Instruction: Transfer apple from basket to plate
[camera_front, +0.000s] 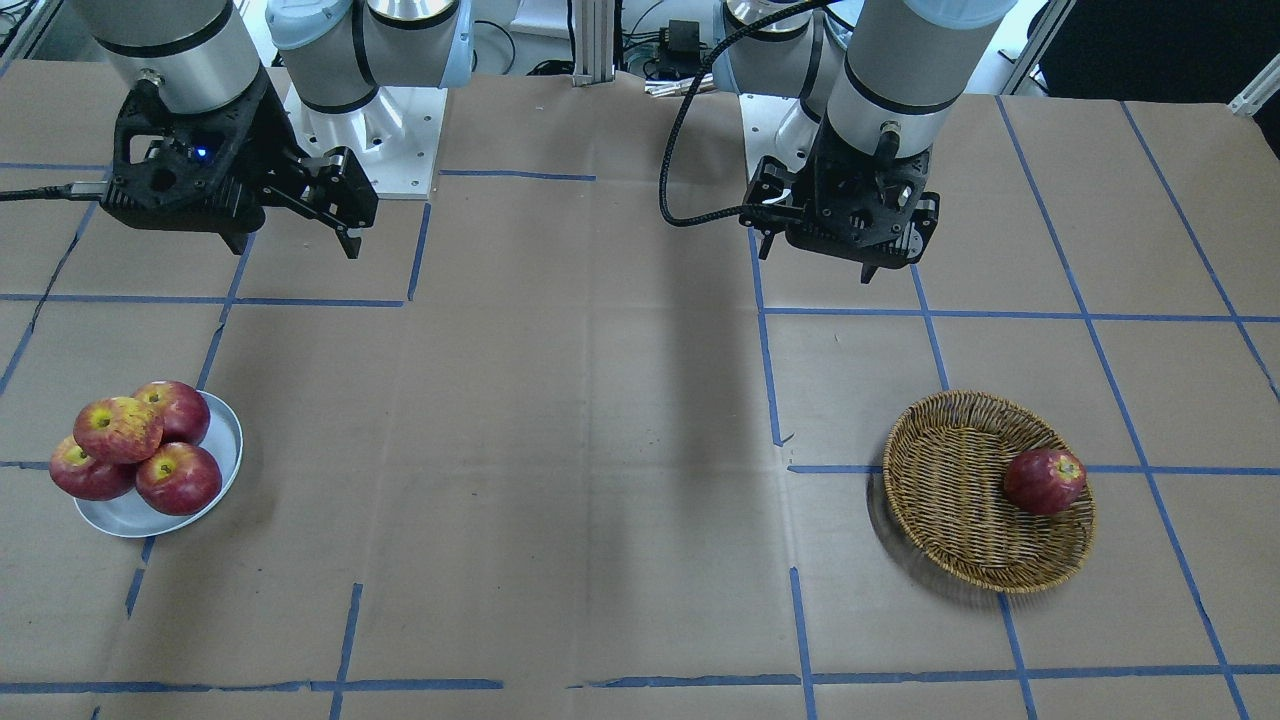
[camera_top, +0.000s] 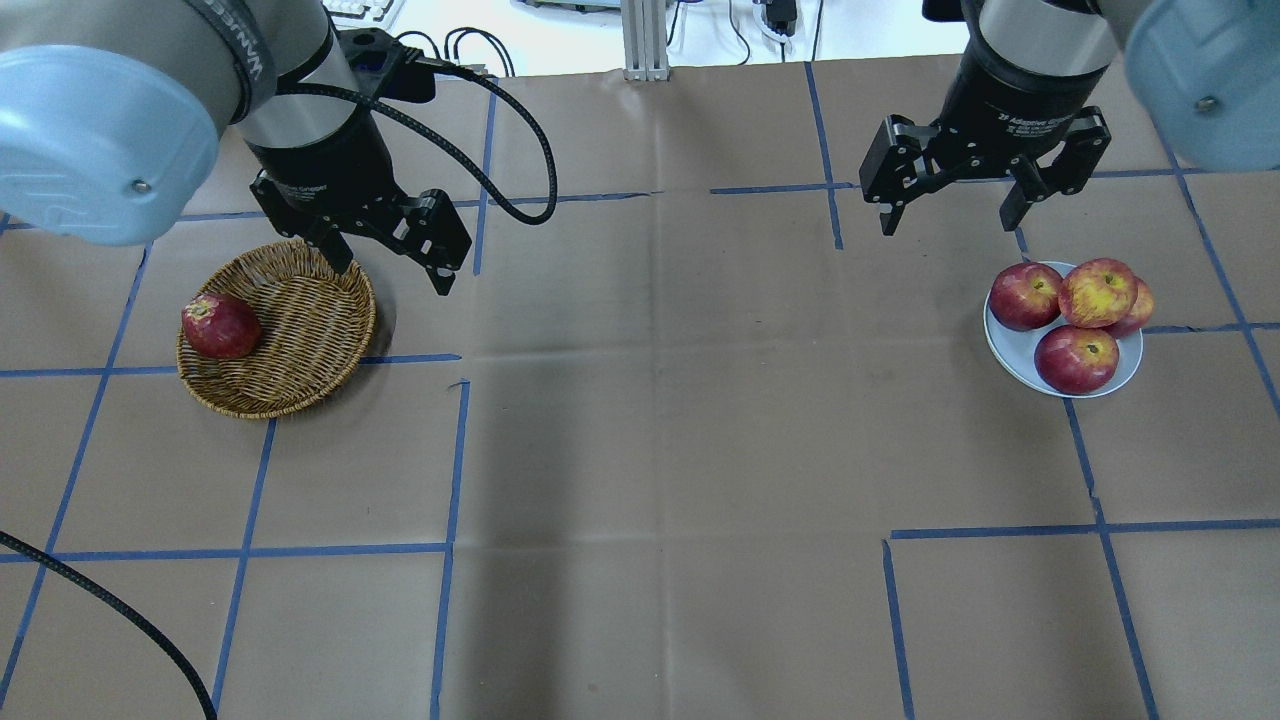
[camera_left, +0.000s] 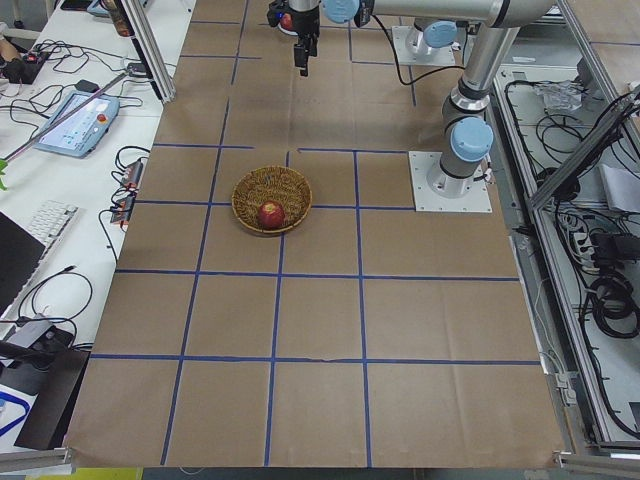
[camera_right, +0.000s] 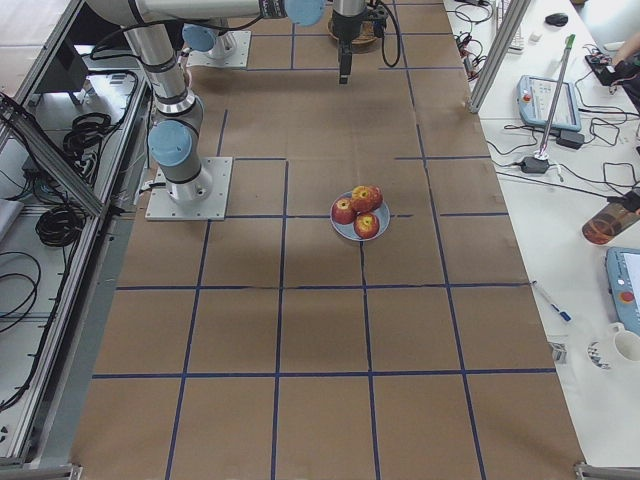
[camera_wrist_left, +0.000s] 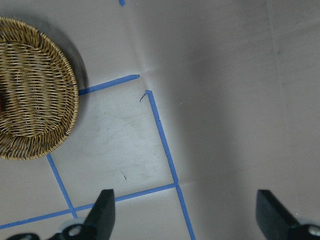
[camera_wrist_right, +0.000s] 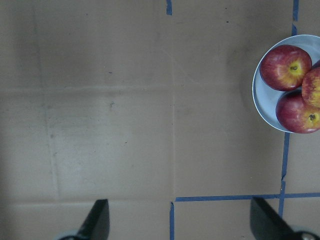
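**Overhead and front-facing views.** The apple lies at the right of the overhead frame, on top of three darker apples on the plate. Its yellow-green stem hollow faces upward, seemingly tipped a little to one side. The fruit is round, with no marked long axis. The right gripper hangs above the table, up and to the left of the plate and apart from the apple. Its fingers point down, spread wide, holding nothing. The left gripper, likewise wide and empty, hovers at the upper right rim of the basket, which holds one dark red apple.
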